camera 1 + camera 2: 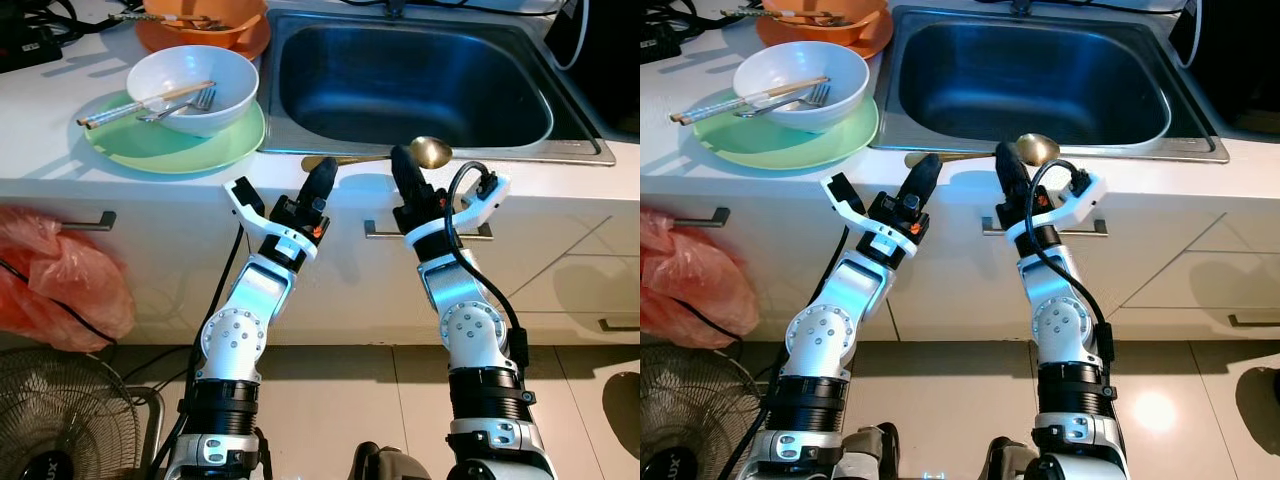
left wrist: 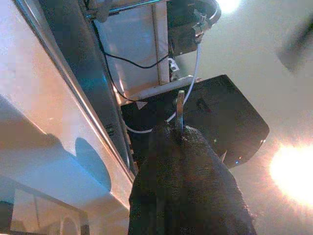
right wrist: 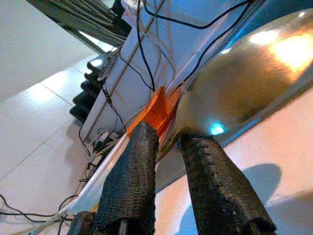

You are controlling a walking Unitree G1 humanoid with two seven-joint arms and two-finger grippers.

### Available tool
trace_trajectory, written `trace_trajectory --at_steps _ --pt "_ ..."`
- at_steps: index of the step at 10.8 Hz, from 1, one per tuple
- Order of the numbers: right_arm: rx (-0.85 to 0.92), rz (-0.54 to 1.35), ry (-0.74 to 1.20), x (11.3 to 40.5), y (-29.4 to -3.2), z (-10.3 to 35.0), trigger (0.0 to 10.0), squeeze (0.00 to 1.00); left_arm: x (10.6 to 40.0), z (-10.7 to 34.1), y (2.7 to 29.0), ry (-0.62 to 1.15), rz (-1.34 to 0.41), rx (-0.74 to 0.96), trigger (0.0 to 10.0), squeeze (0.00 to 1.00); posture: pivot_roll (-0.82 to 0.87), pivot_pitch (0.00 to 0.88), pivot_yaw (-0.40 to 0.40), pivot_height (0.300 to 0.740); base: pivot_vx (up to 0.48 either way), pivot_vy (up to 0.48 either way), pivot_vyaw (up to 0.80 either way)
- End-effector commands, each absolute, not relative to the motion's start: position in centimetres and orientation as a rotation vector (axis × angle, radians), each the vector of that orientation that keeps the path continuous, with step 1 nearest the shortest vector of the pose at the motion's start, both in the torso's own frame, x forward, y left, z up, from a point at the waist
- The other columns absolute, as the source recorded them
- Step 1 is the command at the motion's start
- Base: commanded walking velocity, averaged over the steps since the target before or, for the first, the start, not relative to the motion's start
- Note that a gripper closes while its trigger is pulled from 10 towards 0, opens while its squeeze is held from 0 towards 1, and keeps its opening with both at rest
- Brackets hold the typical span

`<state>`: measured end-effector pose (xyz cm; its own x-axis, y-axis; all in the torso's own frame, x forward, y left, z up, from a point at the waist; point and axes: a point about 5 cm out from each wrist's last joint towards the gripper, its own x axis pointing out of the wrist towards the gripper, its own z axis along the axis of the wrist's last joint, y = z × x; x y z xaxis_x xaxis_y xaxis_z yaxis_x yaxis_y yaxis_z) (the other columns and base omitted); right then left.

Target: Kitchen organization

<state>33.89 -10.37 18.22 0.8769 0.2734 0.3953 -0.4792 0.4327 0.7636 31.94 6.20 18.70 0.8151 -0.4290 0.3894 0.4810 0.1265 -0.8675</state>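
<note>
A gold spoon point(image 1: 431, 152) is held up above the counter's front edge before the sink point(image 1: 410, 80), handle pointing left. My left gripper point(image 1: 322, 178) is raised to the handle's end, and its fingers point(image 2: 186, 186) are pressed together with the thin handle tip point(image 2: 180, 110) sticking out past them. My right gripper point(image 1: 402, 166) reaches up at the spoon's neck. In the right wrist view its fingers point(image 3: 137, 161) stand a little apart, and the spoon's bowl point(image 3: 244, 83) is just beyond their tips.
On the counter to the left, a white bowl point(image 1: 195, 85) holding chopsticks and a fork sits on a green plate point(image 1: 170, 145). An orange bowl point(image 1: 205, 15) stands behind. Drawer handles point(image 1: 90, 222) run below the counter edge. A red bag point(image 1: 60, 290) and a fan point(image 1: 60, 420) are at the lower left.
</note>
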Motion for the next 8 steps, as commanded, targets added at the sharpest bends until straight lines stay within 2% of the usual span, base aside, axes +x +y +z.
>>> trace_trajectory --at_steps 1,8 --pt "1.055 0.486 -0.261 34.2 -10.0 19.0 10.0 0.00 31.0 20.4 2.7 -0.065 -0.761 -1.410 10.0 0.00 0.13 0.137 -0.037 0.740 0.000 0.000 0.00" --pt "1.118 0.439 -0.299 35.3 -10.7 20.0 10.0 0.00 30.8 20.3 2.3 -0.042 -0.774 -1.399 10.0 0.00 0.13 0.142 -0.036 0.740 0.000 0.000 0.00"
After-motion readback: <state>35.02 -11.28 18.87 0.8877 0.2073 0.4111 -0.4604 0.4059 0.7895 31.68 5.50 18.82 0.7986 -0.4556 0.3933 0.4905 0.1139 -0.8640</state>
